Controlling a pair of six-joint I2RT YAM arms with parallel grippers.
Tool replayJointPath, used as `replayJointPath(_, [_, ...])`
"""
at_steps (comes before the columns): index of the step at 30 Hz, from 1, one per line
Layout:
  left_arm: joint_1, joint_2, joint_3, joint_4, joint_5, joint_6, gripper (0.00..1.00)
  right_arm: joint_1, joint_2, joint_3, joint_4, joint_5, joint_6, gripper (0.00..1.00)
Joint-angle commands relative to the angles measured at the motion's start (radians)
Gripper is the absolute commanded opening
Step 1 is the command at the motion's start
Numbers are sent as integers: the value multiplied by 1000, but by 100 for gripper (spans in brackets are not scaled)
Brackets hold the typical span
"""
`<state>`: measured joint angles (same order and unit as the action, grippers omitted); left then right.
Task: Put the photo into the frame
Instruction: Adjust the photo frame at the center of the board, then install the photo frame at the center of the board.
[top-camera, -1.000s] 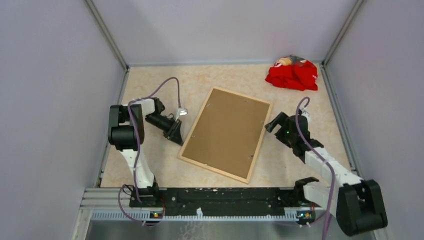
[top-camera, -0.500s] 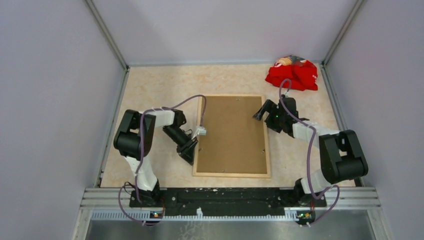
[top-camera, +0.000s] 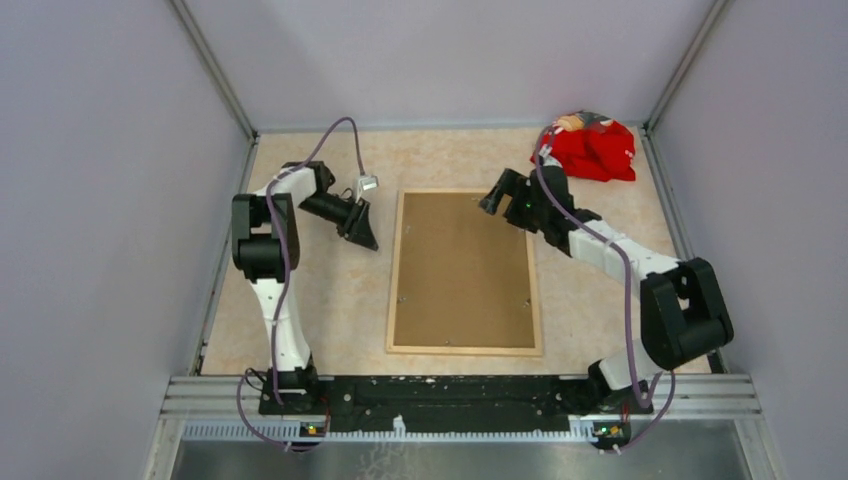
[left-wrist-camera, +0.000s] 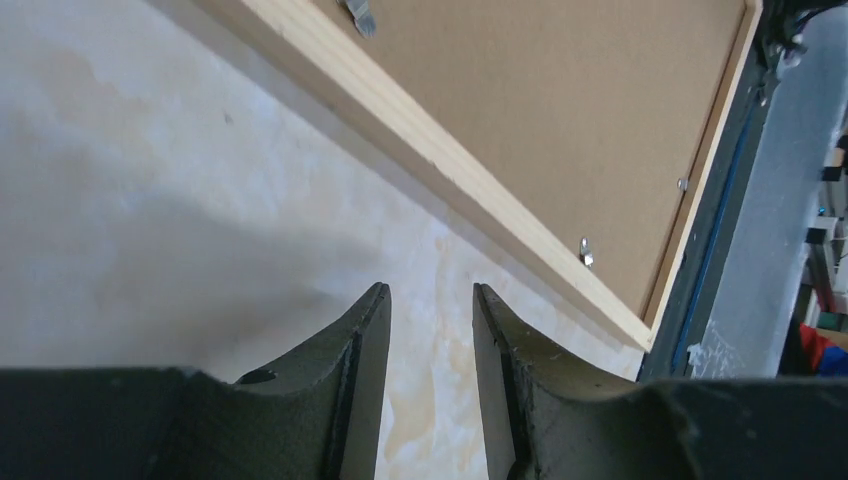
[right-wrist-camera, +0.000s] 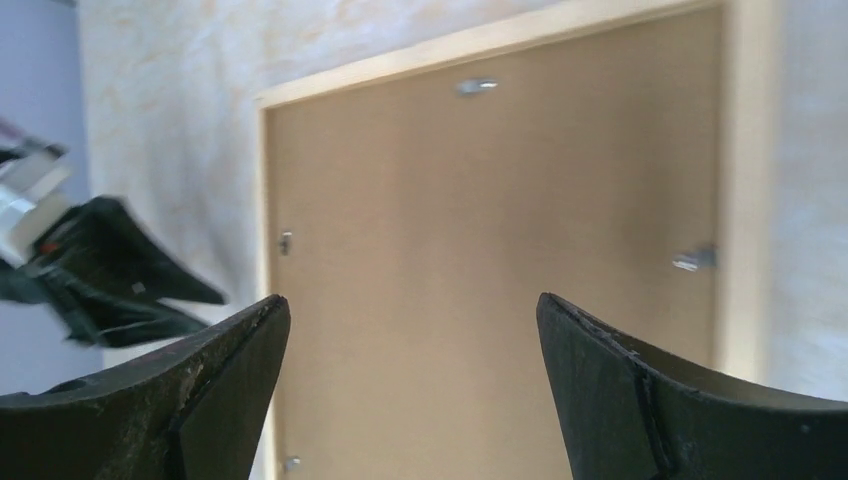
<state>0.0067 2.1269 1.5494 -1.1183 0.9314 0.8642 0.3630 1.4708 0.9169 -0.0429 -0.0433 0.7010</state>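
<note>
The frame (top-camera: 393, 280), thin light wood, lies face down on the table with the plain brown backing board (top-camera: 465, 265) filling it. The photo is out of view. My left gripper (top-camera: 364, 238) hangs left of the frame's far left corner, apart from it. In the left wrist view the left gripper (left-wrist-camera: 430, 290) stands open by a narrow gap with only table under it, and the frame's rail (left-wrist-camera: 420, 130) runs past ahead. My right gripper (top-camera: 490, 200) hovers over the frame's far right part. Seen from the right wrist, the right gripper (right-wrist-camera: 412, 300) is wide open and empty above the board (right-wrist-camera: 480, 220).
A crumpled red cloth (top-camera: 585, 148) lies in the far right corner. Small metal clips (right-wrist-camera: 478, 86) sit along the board's edges. Grey walls enclose the table on three sides, and the arms' base rail (top-camera: 450, 390) runs along the near edge.
The frame turned from slanted to square a second ago and has since stayed put. My left gripper left its left edge, moved far-left and opened slightly. The right gripper moved to the far edge.
</note>
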Motion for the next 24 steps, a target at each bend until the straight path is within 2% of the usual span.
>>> replayJointPath(1, [-57, 108, 90, 38, 129, -170, 42, 99, 125, 91, 134, -70, 74, 91])
replayJointPath(3, [-61, 139, 114, 54, 156, -212, 42, 143, 191, 134, 169, -81, 95, 89])
replayJointPath(10, [-65, 185, 145, 45, 222, -222, 42, 243, 414, 308, 232, -128, 140, 85])
replayJointPath(15, [-75, 203, 130, 97, 196, -268, 35, 278, 556, 416, 268, -173, 188, 84])
replayJointPath(19, [-79, 196, 87, 185, 150, -327, 30, 299, 621, 477, 277, -196, 217, 82])
replayJointPath(24, [-79, 196, 61, 223, 129, -356, 25, 318, 652, 480, 311, -217, 256, 79])
